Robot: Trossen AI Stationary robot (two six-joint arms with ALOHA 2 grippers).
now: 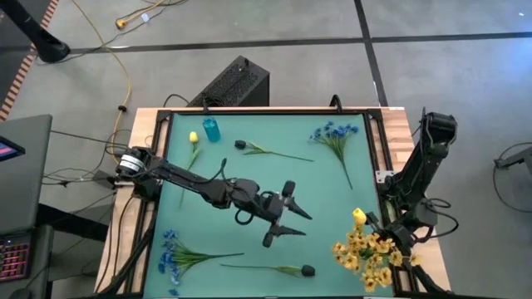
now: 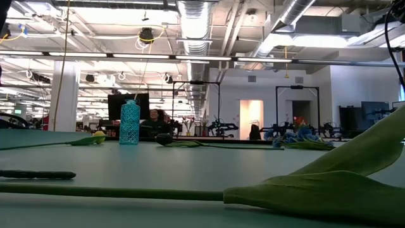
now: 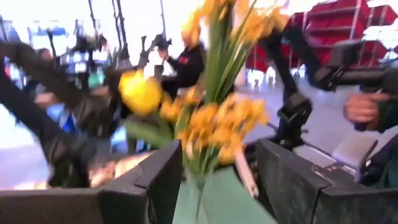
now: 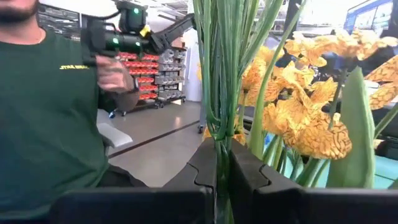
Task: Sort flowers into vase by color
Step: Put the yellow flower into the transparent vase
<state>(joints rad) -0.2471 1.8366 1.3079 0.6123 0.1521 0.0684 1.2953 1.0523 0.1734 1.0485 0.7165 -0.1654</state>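
My right gripper (image 1: 389,238) is at the mat's near right corner, shut on a bunch of yellow blossom clusters (image 1: 370,253) together with a single yellow bud (image 1: 359,217). My left gripper (image 1: 301,222) is open over the mat's middle, pointing at that bunch (image 3: 214,118) and apart from it. A small blue vase (image 1: 210,129) stands at the far left. Lying on the mat are a yellow bud (image 1: 193,139), a dark bud (image 1: 241,145), a blue cluster (image 1: 334,133) at the far right, another blue cluster (image 1: 170,251) at the near left, and a dark bud (image 1: 307,270) near the front edge. My right gripper pinches several thin green stems (image 4: 219,146) of the yellow bunch between its two fingers (image 4: 249,171). The stems run on past the fingertips, and the blossoms (image 4: 311,134) spread out beyond them. Whether the bunch rests on the mat, I cannot tell.
The mat's raised black frame (image 1: 378,145) borders the work area. A black box (image 1: 233,83) sits on the floor beyond the far edge. A person in a dark green shirt (image 4: 50,118) stands beyond the table holding a device. A big green leaf (image 2: 329,183) lies close to the low camera.
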